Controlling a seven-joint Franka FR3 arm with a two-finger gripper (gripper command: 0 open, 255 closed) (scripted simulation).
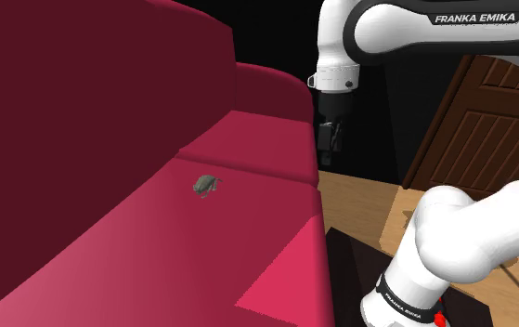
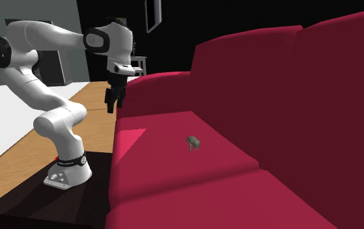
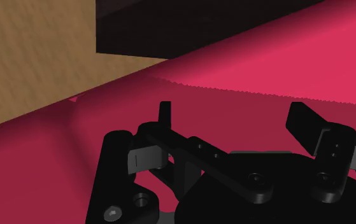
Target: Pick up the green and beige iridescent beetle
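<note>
my gripper [image 1: 329,156] hangs empty by the crimson sofa's [image 1: 109,251] edge, fingers spread apart, i judge, in readiness for the reach; the small grey beetle [image 1: 207,185] lies on the seat cushion, well apart from it

The white arm [image 1: 341,37] arches over, black jaws pointing down, spread apart.

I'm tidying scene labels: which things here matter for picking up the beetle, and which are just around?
For the job: grey beetle; open gripper; red sofa under the beetle.
Just around: wooden floor; brown door; dark stand.
</note>
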